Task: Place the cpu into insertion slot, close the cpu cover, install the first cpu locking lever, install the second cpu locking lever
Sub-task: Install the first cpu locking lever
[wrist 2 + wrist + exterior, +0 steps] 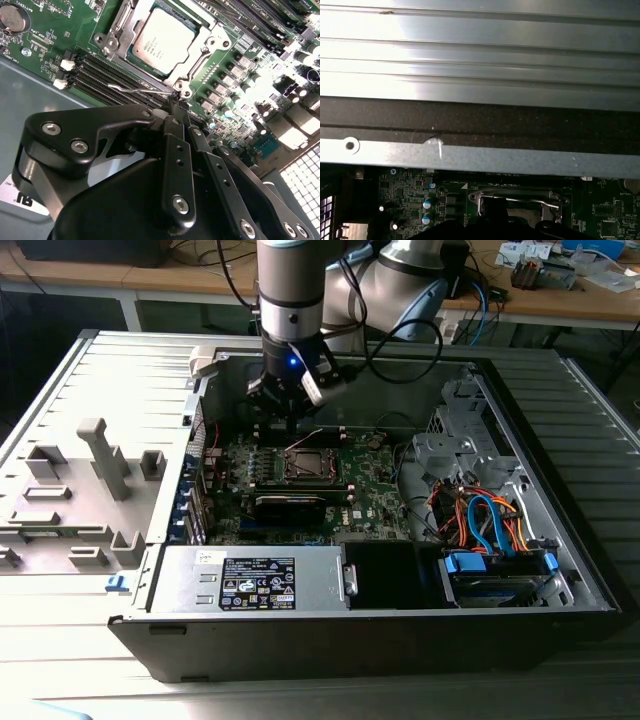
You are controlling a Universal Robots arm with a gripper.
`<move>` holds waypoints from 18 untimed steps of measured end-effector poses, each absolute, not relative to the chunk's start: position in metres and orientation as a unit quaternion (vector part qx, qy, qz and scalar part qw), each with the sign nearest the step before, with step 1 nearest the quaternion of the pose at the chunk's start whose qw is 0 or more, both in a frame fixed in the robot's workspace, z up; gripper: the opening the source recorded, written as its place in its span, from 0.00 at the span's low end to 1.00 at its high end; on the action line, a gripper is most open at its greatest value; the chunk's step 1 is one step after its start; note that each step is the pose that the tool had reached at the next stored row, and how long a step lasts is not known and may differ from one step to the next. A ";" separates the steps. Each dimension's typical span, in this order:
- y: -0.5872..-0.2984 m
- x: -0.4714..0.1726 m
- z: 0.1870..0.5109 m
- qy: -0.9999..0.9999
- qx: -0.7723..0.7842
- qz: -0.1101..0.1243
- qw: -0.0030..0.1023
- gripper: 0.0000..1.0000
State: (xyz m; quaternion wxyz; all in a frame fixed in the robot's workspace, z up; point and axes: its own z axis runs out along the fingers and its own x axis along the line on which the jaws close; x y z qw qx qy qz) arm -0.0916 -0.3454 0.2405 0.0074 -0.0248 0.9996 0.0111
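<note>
The open computer case point(560, 490) lies on its side on a ribbed grey tabletop point(90, 380), and its raised metal walls box in the green circuit board point(375, 485) on all sides. At the left of the exterior view a grey fixture point(105, 455) with upright posts stands on the tabletop, well apart from the board. Inside the case, open room is tight: a silver power supply point(255, 580) runs along the lower edge, and at the right a bundle of orange and blue cables point(485, 520) crowds a drive cage.

The arm comes down from the upper middle of the frame, and the hand point(288, 418) hangs just above the board's far edge, near the case wall. The insertion slot point(308, 462) sits just below and right of it in the picture.

In the second wrist view the cpu point(162, 40) lies flat in the slot at the upper middle, with the cpu cover point(212, 47) down around it. A thin locking lever point(142, 90) runs beside the slot, ending near the hand's tip. The hand's black fingers point(176, 120) look pressed together close by the lever; whether they pinch it I cannot tell.

In the first wrist view the slot point(520, 202) is cut off at the lower edge, below the case rim point(480, 157).
</note>
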 end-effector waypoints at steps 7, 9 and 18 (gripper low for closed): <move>-0.345 -0.092 0.238 1.000 -0.025 0.011 0.007 0.11; -0.345 -0.092 0.238 1.000 -0.025 0.011 0.007 0.11; -0.341 -0.092 0.234 1.000 -0.025 0.011 0.007 0.11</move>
